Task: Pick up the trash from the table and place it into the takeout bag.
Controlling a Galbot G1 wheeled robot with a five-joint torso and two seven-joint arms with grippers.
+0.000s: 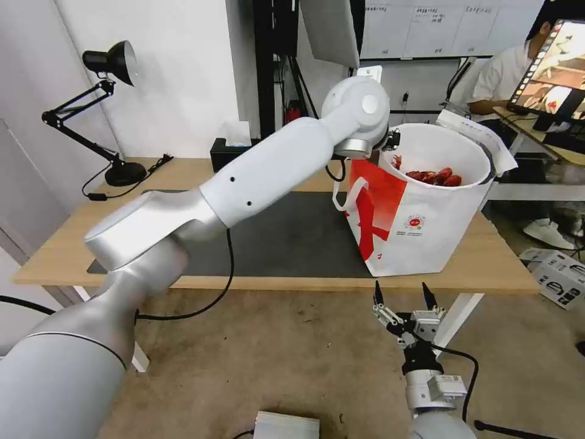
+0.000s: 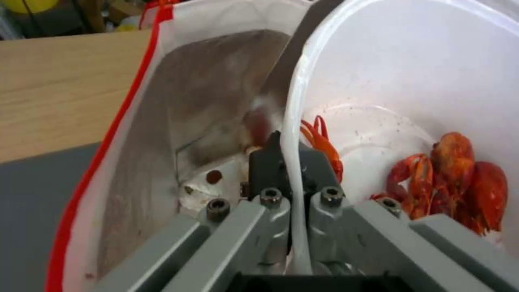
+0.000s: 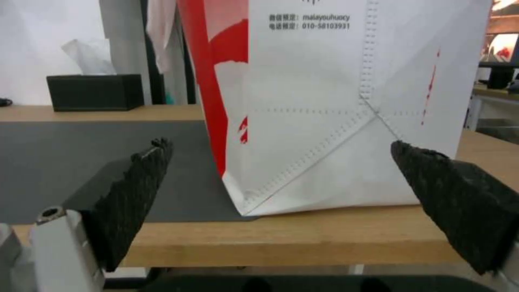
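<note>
Crayfish shells (image 2: 460, 178) are lying red in the white bowl (image 1: 445, 149), which is sitting tilted in the open mouth of the takeout bag (image 1: 420, 238). The left gripper (image 2: 289, 162) is pinching the bowl's thin rim between its dark fingers (image 2: 265, 162), one finger inside the bowl and one outside over the bag's silver lining (image 2: 216, 105). From the head camera, the left arm is reaching across the table (image 1: 55, 250) to the top of the bag, its wrist at the bag's near upper edge. The bag is standing upright on the right part of the table, partly on the dark grey mat (image 1: 286, 238), with its white strap handle (image 1: 347, 195) hanging at the side. The right gripper (image 1: 402, 299) is hanging low in front of the table's front edge, just below the bag, its two black fingers (image 3: 135, 178) spread wide and holding nothing. A black tissue box (image 3: 95, 91) is sitting at the table's far edge.
</note>
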